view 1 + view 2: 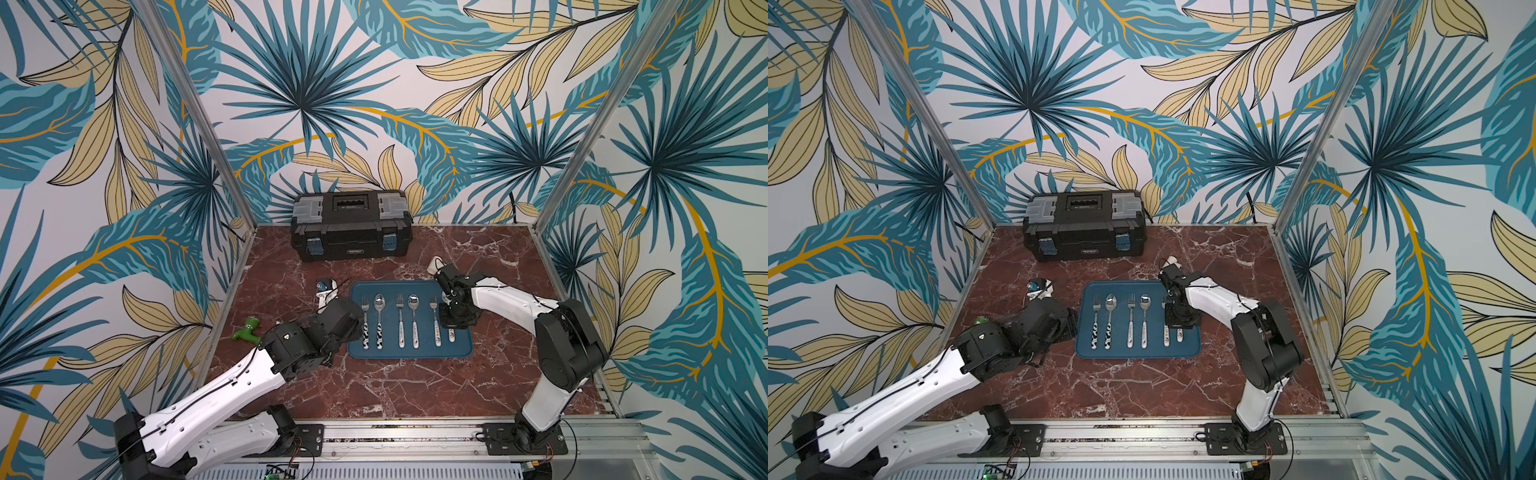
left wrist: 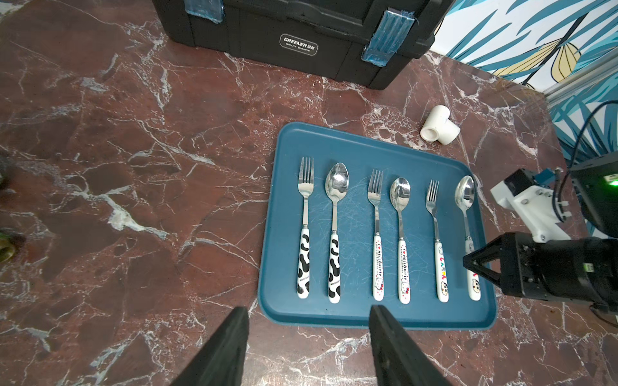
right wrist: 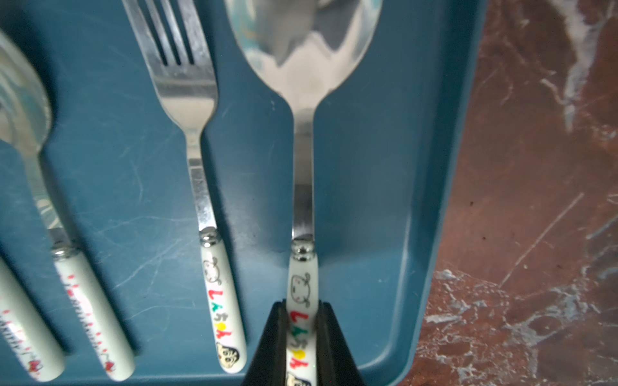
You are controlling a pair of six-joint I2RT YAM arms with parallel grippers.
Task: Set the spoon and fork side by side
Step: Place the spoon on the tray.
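Cutlery lies in a row on the blue tray [image 1: 411, 353] in both top views, six pieces parallel, long axes running front to back, heads toward the black toolbox [image 1: 351, 224] and handles toward the arm bases. We see the right arm [image 1: 511, 297] bend in from the tray's right side, with the right gripper [image 1: 456, 322] pointing down over the rightmost spoon [image 1: 451, 335]. Only the spoon's handle end shows there, just beside the fork [image 1: 436, 326]. The left arm [image 1: 232, 386] reaches to the tray's left edge, its jaws hidden.

From the left wrist we see those jaws: the left gripper [image 2: 309, 309] is spread and empty by the tray's near left corner. The spoon's whole length shows too.

From the right wrist we see black fingers [image 3: 279, 320] pinching the spoon's white printed handle. The spoon is between the fork and the tray's right wall, parallel to the fork and not touching it. We can tell it is lifted slightly.
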